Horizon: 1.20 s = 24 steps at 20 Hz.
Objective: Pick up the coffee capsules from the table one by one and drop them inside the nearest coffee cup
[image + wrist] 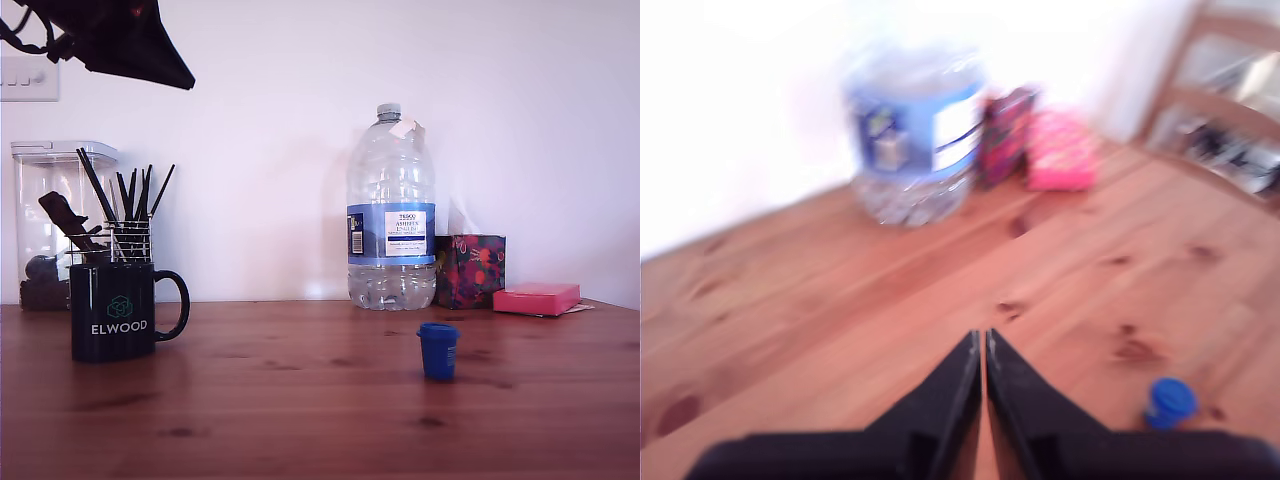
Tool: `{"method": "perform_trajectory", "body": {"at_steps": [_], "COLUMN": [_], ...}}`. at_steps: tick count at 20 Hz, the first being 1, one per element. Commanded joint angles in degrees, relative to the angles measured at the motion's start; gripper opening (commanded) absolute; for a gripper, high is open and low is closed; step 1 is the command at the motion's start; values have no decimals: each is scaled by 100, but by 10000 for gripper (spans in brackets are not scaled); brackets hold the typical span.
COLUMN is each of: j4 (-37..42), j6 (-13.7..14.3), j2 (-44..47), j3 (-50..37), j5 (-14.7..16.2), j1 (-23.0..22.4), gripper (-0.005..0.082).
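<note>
A bright blue coffee capsule (438, 350) (1169, 402) stands on the reddish-brown wooden table (300, 400) (840, 320), right of centre in the exterior view. The dark "ELWOOD" coffee cup (112, 311) stands at the exterior view's left, handle toward the capsule. My gripper (983, 338) hangs high above the table, its black fingers (958, 385) pressed together with nothing between them. In the exterior view only a dark part of the arm (120, 40) shows at the upper left corner, above the cup. The blue capsule lies well clear of the fingertips. The wrist view is blurred.
A large water bottle (391, 215) (915, 135), a patterned tissue box (470, 270) (1005, 135) and a pink box (536, 298) (1062, 152) line the back wall. Behind the cup stand a wire holder of black sticks (128, 225) and a clear canister (45, 215).
</note>
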Motion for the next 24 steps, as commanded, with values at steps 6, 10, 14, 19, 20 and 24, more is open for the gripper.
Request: {"method": "perform_trajectory", "body": {"at_steps": [6, 10, 14, 19, 20, 24], "j4": [2124, 3230, 3971, 4916, 5156, 5751], "j6": [-203, -256, -352, -367, -420, -509], "j2": [-391, -337, -90, 942, 1228, 2229], "j3": [-1829, -2597, -3018, -3040, -3038, -3038], "j5": [-22, -614, -968, -979, -984, -997], "j1": [-866, -1650, -2065, -2240, -2269, -2358], "gripper": [-19, -19, -19, -19, -19, -19]}}
